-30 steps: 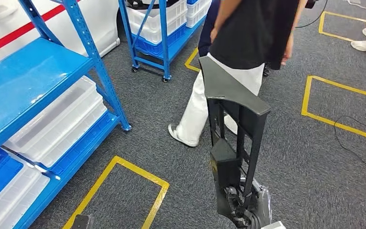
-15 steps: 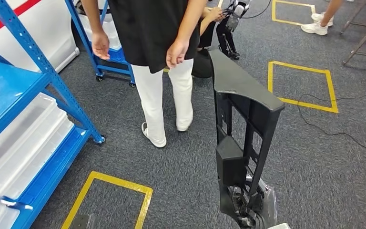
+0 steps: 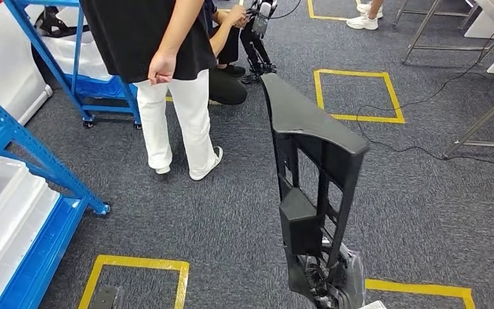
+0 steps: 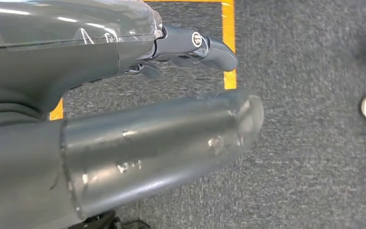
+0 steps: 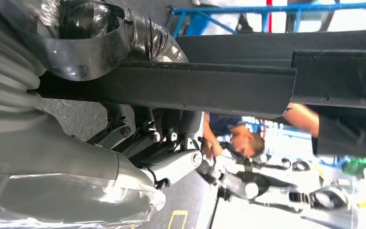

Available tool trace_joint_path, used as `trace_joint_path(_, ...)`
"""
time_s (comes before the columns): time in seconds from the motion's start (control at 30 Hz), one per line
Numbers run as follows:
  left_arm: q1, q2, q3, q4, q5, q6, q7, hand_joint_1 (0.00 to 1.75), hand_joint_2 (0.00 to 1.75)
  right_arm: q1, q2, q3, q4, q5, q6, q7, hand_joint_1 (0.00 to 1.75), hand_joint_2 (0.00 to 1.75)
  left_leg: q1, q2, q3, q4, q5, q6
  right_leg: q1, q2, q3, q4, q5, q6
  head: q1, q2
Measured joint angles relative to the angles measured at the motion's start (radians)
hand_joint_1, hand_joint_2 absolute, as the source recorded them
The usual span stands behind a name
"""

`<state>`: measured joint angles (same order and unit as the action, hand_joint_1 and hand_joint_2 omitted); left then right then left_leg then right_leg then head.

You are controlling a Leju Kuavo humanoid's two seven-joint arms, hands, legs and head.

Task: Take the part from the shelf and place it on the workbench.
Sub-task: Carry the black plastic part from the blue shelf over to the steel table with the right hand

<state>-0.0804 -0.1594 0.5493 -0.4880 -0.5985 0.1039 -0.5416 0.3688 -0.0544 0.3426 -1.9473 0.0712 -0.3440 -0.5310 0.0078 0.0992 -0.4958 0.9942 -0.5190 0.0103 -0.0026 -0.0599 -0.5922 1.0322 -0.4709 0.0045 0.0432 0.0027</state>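
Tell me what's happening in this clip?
The right hand holds a long black part upright, off the shelf. The left hand hangs over the carpet, holding nothing. A person in white trousers stands just ahead; the part is not yet on any workbench.

The part (image 3: pixel 312 193), upright in the right hand (image 3: pixel 334 286), has open carpet (image 3: pixel 424 212) to its right. A standing person (image 3: pixel 167 84) blocks the way left of the part's top, and another person crouches (image 3: pixel 228 58) just beyond. A blue shelf (image 3: pixel 32 161) stands farther left. Metal legs (image 3: pixel 482 119) and a cable (image 3: pixel 418 149) lie far right of the part.
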Motion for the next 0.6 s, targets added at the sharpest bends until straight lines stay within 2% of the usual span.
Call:
trace_joint_path(0.03, -0.001, 0.0, -0.004, 0.0, 0.001, 0.0, 0.0, 0.0, 0.0, -0.001, -0.002, 0.003, 0.0, -0.006, -0.001, 0.0, 1.75, 1.75, 0.0, 0.009, 0.003, -0.001, -0.002, -0.005, 0.001, 0.012, -0.002, -0.002, 0.001, -0.006, 0.0, 0.0)
trace_joint_path(0.07, -0.002, 0.0, -0.009, 0.0, 0.001, 0.0, 0.001, 0.0, 0.0, -0.001, -0.004, 0.006, 0.0, -0.011, -0.002, -0.001, 1.75, 1.75, 0.002, 0.008, 0.005, 0.001, -0.006, -0.01, 0.0, 0.022, -0.001, -0.005, 0.003, -0.012, 0.0, 0.0)
trace_joint_path(0.13, -0.004, 0.0, -0.018, 0.0, -0.001, 0.002, 0.002, 0.0, 0.0, -0.004, -0.006, 0.011, 0.0, -0.016, -0.003, -0.002, 1.75, 1.75, 0.007, -0.03, -0.009, 0.041, -0.037, -0.018, -0.004, 0.041, 0.002, -0.013, 0.007, -0.027, 0.0, 0.0)
trace_joint_path(0.2, 0.0, 0.001, -0.023, 0.0, -0.002, 0.003, 0.003, 0.0, 0.0, -0.009, -0.007, 0.017, 0.0, -0.017, -0.003, -0.003, 1.75, 1.75, 0.01, -0.079, -0.065, 0.159, -0.1, -0.021, -0.006, 0.061, 0.003, -0.016, 0.009, -0.036, 0.0, 0.0)
trace_joint_path(0.23, 0.003, 0.001, -0.025, 0.0, -0.002, 0.003, 0.004, 0.0, 0.0, -0.011, -0.007, 0.019, 0.0, -0.017, -0.003, -0.003, 1.75, 1.75, 0.01, -0.089, -0.101, 0.23, -0.128, -0.022, -0.004, 0.074, 0.002, -0.015, 0.009, -0.038, 0.0, 0.0)
trace_joint_path(0.27, 0.006, 0.001, -0.026, 0.0, -0.002, 0.003, 0.005, 0.0, 0.0, -0.012, -0.008, 0.021, 0.0, -0.017, -0.003, -0.003, 1.75, 1.75, 0.01, -0.092, -0.131, 0.281, -0.139, -0.022, -0.003, 0.087, 0.002, -0.013, 0.008, -0.039, 0.0, 0.0)
trace_joint_path(0.3, 0.008, 0.001, -0.027, 0.0, -0.002, 0.003, 0.006, 0.0, 0.0, -0.012, -0.008, 0.023, 0.001, -0.017, -0.003, -0.003, 1.75, 1.75, 0.01, -0.093, -0.146, 0.3, -0.131, -0.022, -0.001, 0.101, 0.003, -0.011, 0.007, -0.04, 0.0, 0.0)
trace_joint_path(0.33, 0.008, 0.001, -0.028, 0.0, -0.002, 0.004, 0.007, 0.0, 0.0, -0.012, -0.009, 0.023, 0.001, -0.018, -0.003, -0.003, 1.75, 1.75, 0.01, -0.096, -0.142, 0.276, -0.101, -0.02, -0.001, 0.116, 0.003, -0.008, 0.006, -0.04, 0.0, 0.0)
trace_joint_path(0.37, 0.008, 0.002, -0.028, 0.0, -0.002, 0.004, 0.007, 0.0, 0.0, -0.012, -0.01, 0.024, 0.001, -0.018, -0.003, -0.003, 1.75, 1.75, 0.01, -0.106, -0.121, 0.218, -0.059, -0.017, -0.001, 0.129, 0.005, -0.005, 0.005, -0.039, 0.0, 0.0)
trace_joint_path(0.43, 0.007, 0.003, -0.029, 0.0, -0.002, 0.004, 0.006, 0.0, 0.0, -0.013, -0.011, 0.025, 0.002, -0.018, -0.003, -0.003, 1.75, 1.75, 0.011, -0.153, -0.071, 0.089, 0.004, -0.011, -0.001, 0.156, 0.004, 0.002, 0.001, -0.032, 0.0, 0.0)
trace_joint_path(0.5, 0.008, 0.004, -0.029, 0.0, -0.001, 0.004, 0.008, 0.0, 0.0, -0.014, -0.012, 0.026, 0.002, -0.018, -0.003, -0.004, 1.75, 1.75, 0.01, -0.182, -0.049, 0.033, 0.016, -0.007, -0.004, 0.179, -0.004, 0.005, 0.003, -0.021, 0.0, 0.0)
trace_joint_path(0.57, 0.006, 0.003, -0.03, 0.0, -0.001, 0.004, 0.009, 0.0, 0.0, -0.013, -0.013, 0.026, 0.001, -0.018, -0.005, -0.004, 1.75, 1.75, 0.009, -0.163, -0.045, 0.024, 0.02, 0.001, -0.008, 0.199, -0.011, 0.003, 0.007, -0.006, 0.0, 0.0)
trace_joint_path(0.6, 0.005, 0.002, -0.031, 0.0, -0.001, 0.004, 0.01, 0.0, 0.0, -0.012, -0.014, 0.027, 0.0, -0.018, -0.006, -0.004, 1.75, 1.75, 0.01, -0.15, -0.042, 0.018, 0.024, 0.008, -0.007, 0.189, -0.015, 0.008, 0.004, -0.001, 0.0, 0.0)
